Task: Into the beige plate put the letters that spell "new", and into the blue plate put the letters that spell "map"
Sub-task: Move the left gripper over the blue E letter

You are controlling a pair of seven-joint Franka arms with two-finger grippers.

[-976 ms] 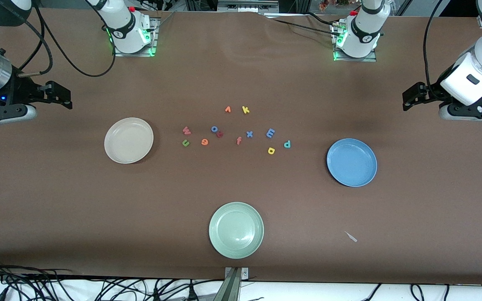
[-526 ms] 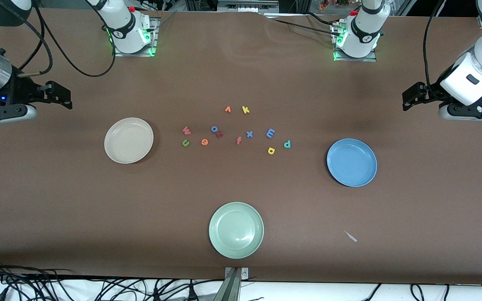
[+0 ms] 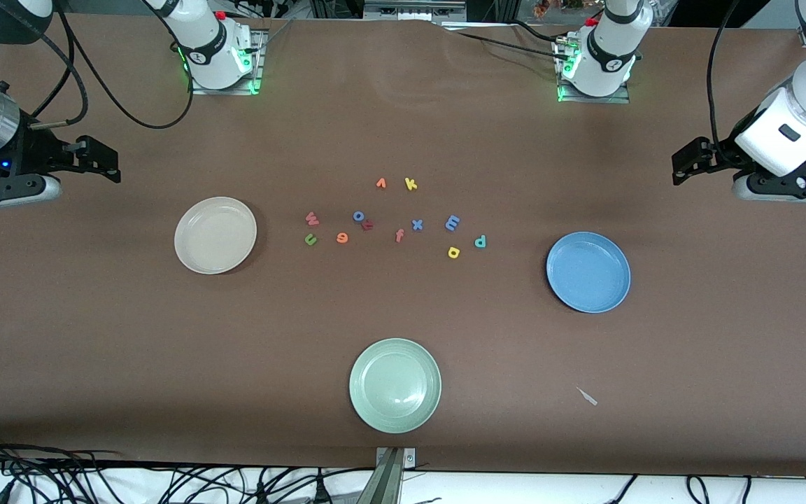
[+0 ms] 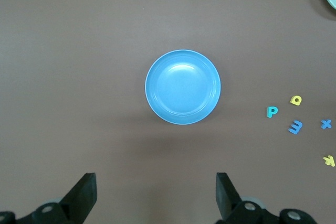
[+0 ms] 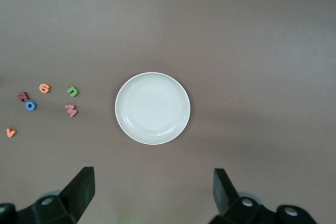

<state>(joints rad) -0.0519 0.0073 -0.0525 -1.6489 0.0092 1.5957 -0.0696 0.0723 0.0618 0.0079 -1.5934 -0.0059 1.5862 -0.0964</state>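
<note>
Around the blue o (image 3: 359, 215) at the worktop's (image 3: 95, 336) middle, the foam letters are lying scattered: pinkish-red w (image 3: 312, 219), green n (image 3: 310, 240) and orange e (image 3: 342, 238) toward the beige plate (image 3: 186, 255), blue m (image 3: 452, 223), yellow a (image 3: 453, 252) and teal p (image 3: 480, 241) toward the blue plate (image 3: 616, 294). Both plates are sitting empty. The right gripper (image 5: 152, 192) is hovering wide open and holding nothing over the worktop beside the beige plate; the left gripper (image 4: 155, 195) is doing likewise beside the blue plate. Risk is lying in lookalikes: the orange f (image 3: 399, 235) and v (image 3: 380, 183), yellow k (image 3: 411, 184) and blue x (image 3: 417, 225) are sitting close, so wide jaws may be catching a wrong neighbour.
</note>
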